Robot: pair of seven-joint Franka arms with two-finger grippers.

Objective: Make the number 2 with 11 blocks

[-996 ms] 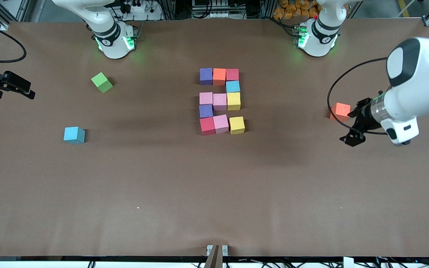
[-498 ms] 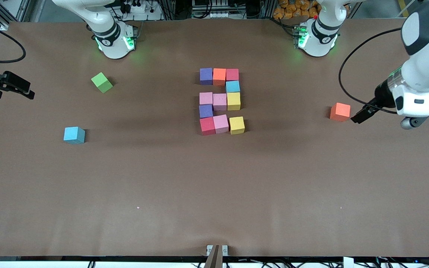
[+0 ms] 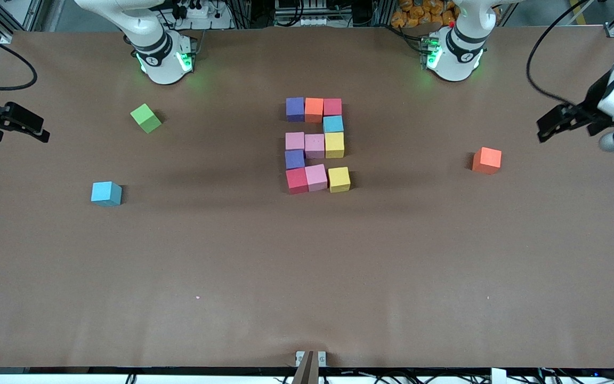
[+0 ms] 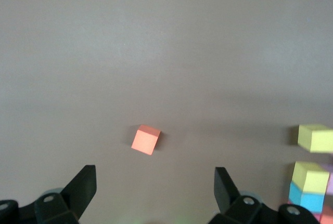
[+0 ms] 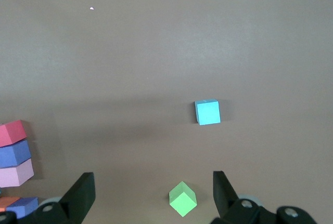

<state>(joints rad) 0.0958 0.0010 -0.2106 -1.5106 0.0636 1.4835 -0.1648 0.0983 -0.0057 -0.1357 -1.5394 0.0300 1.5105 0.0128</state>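
- The number 2 (image 3: 315, 144) of coloured blocks sits at upper centre.
- Left gripper (image 3: 552, 128), spread and empty, hangs at the frame's right edge.
- Right gripper (image 3: 32, 130), spread and empty, waits at the frame's left edge.

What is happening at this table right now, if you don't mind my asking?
Two arms are building a number 2 from coloured blocks at the table's middle; eleven cubes lie in that shape, the yellow corner cube set slightly apart. Neither arm holds anything. The left end effector hangs open at its end of the table, above the loose orange cube. The right end effector waits open at its end, with spare green and blue cubes nearby.
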